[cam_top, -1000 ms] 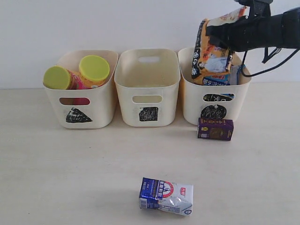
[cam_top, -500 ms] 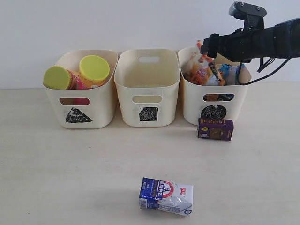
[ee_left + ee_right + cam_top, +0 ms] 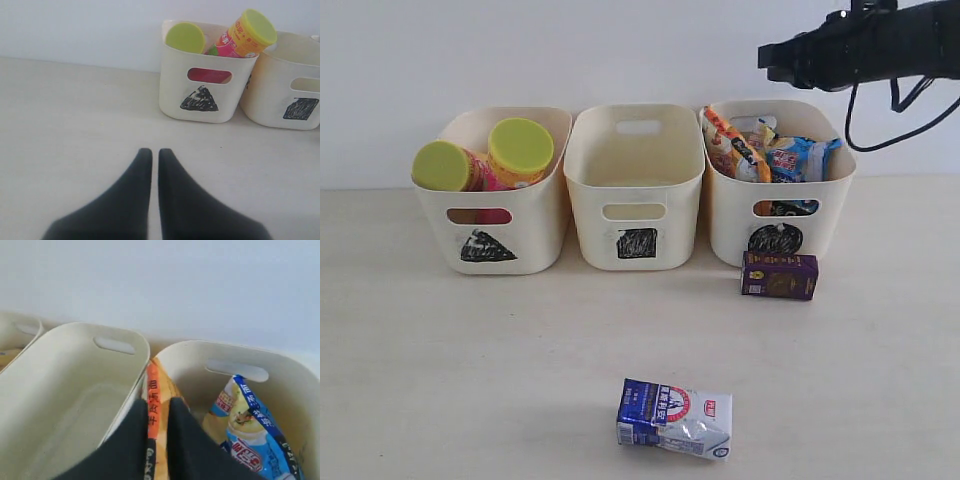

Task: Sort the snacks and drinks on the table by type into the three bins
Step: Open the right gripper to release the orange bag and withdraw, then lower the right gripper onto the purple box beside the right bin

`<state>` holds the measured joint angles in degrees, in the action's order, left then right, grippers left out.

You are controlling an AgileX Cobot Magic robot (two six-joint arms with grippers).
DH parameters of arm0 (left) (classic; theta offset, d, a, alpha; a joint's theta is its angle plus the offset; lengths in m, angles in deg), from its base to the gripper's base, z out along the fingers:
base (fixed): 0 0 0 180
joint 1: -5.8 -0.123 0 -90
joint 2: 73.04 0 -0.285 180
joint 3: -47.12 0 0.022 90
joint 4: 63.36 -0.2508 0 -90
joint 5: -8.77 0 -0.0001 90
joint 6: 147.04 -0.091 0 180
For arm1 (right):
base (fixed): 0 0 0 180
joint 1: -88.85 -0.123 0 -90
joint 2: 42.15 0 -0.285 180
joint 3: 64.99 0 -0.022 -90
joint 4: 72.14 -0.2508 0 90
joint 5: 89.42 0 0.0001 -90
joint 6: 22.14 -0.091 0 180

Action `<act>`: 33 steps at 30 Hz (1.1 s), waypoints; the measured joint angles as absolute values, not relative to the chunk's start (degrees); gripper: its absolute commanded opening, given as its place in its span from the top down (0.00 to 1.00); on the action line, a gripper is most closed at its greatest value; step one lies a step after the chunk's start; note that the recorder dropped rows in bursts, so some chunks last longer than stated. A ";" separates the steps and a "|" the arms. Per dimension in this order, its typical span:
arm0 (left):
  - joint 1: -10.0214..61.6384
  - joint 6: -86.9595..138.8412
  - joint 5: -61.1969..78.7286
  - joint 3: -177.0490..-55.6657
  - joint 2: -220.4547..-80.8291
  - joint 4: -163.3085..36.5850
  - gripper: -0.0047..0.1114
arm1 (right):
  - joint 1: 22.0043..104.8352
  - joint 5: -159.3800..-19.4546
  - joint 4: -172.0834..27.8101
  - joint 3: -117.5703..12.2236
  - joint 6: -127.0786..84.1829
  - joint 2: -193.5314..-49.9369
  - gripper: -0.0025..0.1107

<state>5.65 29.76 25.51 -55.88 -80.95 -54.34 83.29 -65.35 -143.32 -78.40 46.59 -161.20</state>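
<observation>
Hovering above the circle-marked bin [image 3: 825, 215], the right gripper [image 3: 767, 57] has its jaws pressed nearly together on nothing; the orange bag [image 3: 730, 145] and blue bag [image 3: 802, 158] lie inside that bin. The left gripper [image 3: 151, 151] (well above the tabletop [image 3: 470, 380]) is pressed shut. The purple carton [image 3: 779, 276] stands just before that bin, the blue-and-white carton [image 3: 675, 418] well apart from it.

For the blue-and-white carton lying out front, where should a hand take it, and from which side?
Grip the blue-and-white carton across its short span at mid-length, coming straight down from above. It lies flat, long axis left to right, with open table in front and behind, so there is likely room to close on it.
</observation>
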 measured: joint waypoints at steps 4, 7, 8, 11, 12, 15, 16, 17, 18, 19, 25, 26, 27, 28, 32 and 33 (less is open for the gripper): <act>5.65 29.76 25.51 -55.88 -80.95 -54.34 0.93 | 85.01 -57.33 -133.07 -78.40 37.01 -158.43 0.98; 5.65 29.76 25.51 -55.88 -80.95 -54.34 0.93 | 87.87 -50.75 -126.18 -77.93 27.89 -157.06 0.98; 5.65 29.76 25.51 -55.88 -80.95 -54.34 0.93 | 89.05 -48.69 -124.59 -77.19 25.30 -156.65 0.98; 5.65 29.76 25.51 -55.88 -80.95 -54.34 0.93 | 92.55 -44.95 -122.08 -73.22 21.37 -154.80 0.98; 5.65 29.76 25.51 -55.88 -80.95 -54.34 0.93 | 93.80 -44.81 -121.85 -71.14 20.67 -153.92 0.98; 5.65 29.76 25.51 -55.88 -80.95 -54.34 0.93 | 97.03 -46.31 -121.48 -64.23 19.81 -150.43 0.98; 5.65 29.76 25.51 -55.88 -80.95 -54.34 0.93 | 97.96 -47.07 -121.33 -61.66 19.81 -149.17 0.98; 5.65 29.76 25.51 -55.88 -80.95 -54.34 0.93 | 98.55 -48.27 -121.21 -59.20 20.40 -147.55 0.98; 5.65 29.76 25.51 -55.88 -80.95 -54.34 0.93 | 98.88 -49.26 -121.21 -56.90 21.39 -145.88 0.98; 5.65 29.76 25.51 -55.88 -80.95 -54.34 0.93 | 98.95 -50.00 -121.21 -55.19 22.57 -144.58 0.98; 5.65 29.76 25.51 -55.88 -80.95 -54.34 0.93 | 97.32 -51.22 -121.54 -46.90 30.93 -138.87 0.98; 5.65 29.76 25.51 -55.88 -80.95 -54.34 0.93 | 96.65 -50.93 -121.54 -46.31 32.07 -138.73 0.98; 5.65 29.76 25.51 -55.88 -80.95 -54.34 0.93 | 96.05 -50.66 -121.54 -45.69 33.28 -138.69 0.98; 5.65 29.76 25.51 -55.88 -80.95 -54.34 0.93 | 94.97 -50.22 -121.42 -45.21 35.18 -138.69 0.98; 5.65 29.76 25.51 -55.88 -80.95 -54.34 0.93 | 87.44 -53.94 -115.38 -44.58 44.76 -138.69 0.84; 5.65 29.76 25.51 -55.88 -80.95 -54.34 0.93 | 86.32 -55.14 -113.92 -44.58 45.37 -138.69 0.66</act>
<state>5.65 29.76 25.51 -55.88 -80.95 -54.34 86.32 -55.14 -113.92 -44.58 45.37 -138.69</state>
